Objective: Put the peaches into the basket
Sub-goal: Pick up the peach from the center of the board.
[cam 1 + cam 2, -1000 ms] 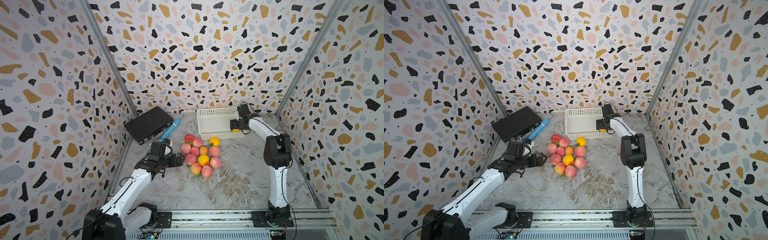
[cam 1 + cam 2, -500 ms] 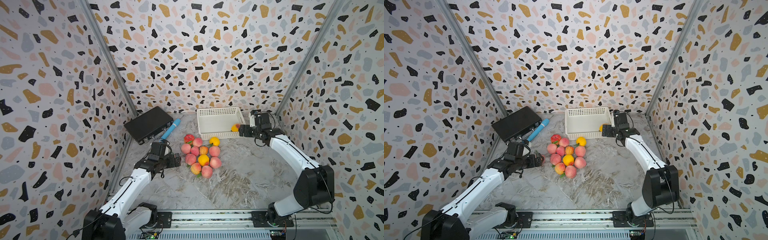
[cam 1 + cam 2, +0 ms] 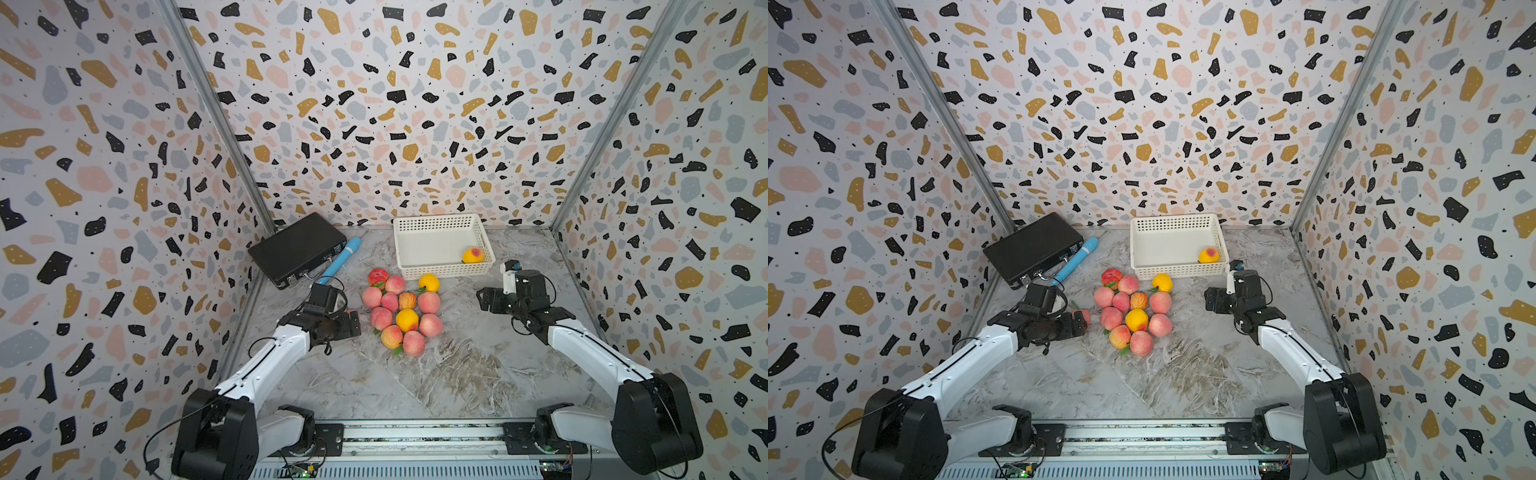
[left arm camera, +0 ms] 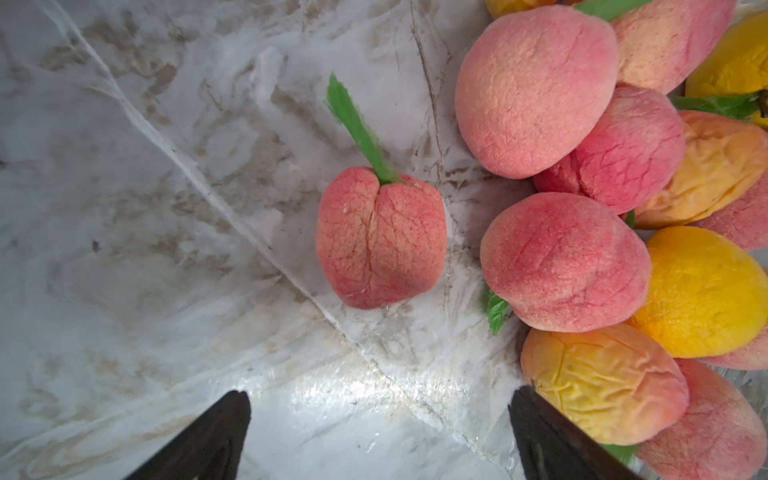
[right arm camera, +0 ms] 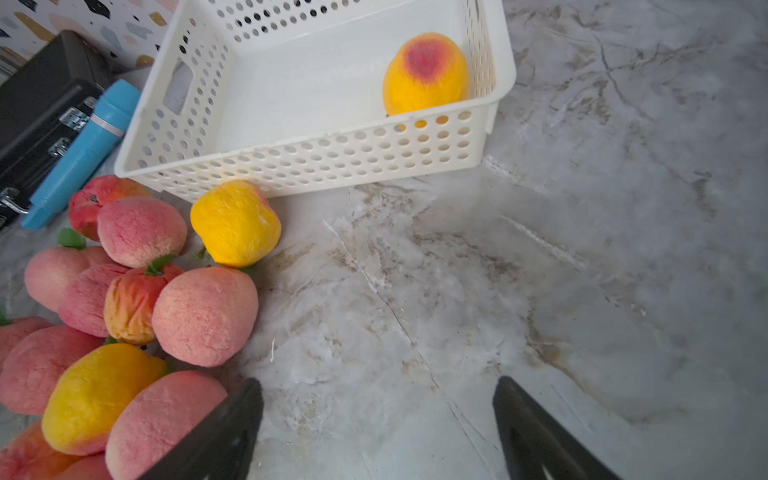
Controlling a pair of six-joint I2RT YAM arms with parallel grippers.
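While one peach [image 3: 473, 254] lies in the basket [image 3: 444, 272], fingers of left gripper [image 4: 380, 399] and right gripper [image 5: 378, 386] stand apart, empty, flanking the peaches [image 3: 407, 320].

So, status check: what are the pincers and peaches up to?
Left pincer open, right pincer open, both empty. One peach in basket; pile on table, loose peach by left pincer. Off to side: case, blue tube.
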